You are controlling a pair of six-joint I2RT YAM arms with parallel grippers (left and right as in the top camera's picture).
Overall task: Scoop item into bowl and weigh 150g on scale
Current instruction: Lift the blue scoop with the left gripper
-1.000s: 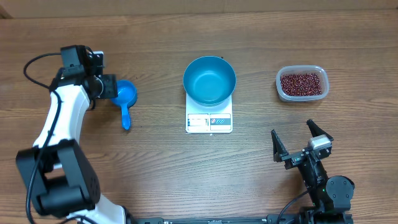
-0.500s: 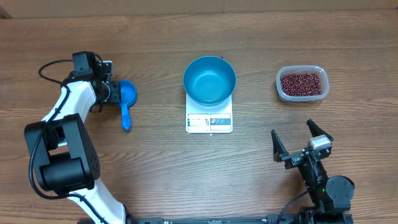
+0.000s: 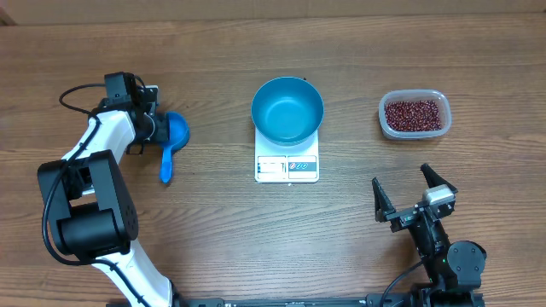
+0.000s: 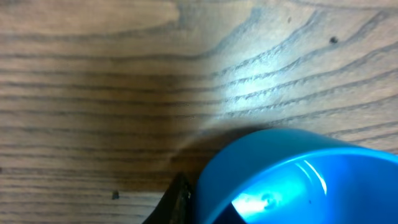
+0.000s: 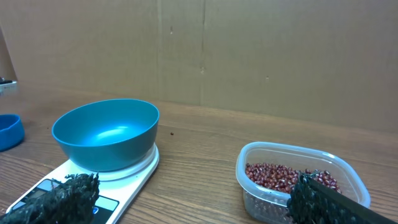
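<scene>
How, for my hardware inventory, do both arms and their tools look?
The left arm has white links, black joint housings and a looping black cable. The right arm is black; its tool has two black, rough-textured fingers and a silver block.

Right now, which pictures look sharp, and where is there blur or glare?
Overhead view: sharp and evenly lit, soft shadows. Left wrist view: the small blue plastic scoop fills the corner, too close and soft, with a white glare spot inside; the wooden table shows a pale sheen. Right wrist view: the round bright blue bowl is crisp, the dark fingers of the right end effector sharp too.
</scene>
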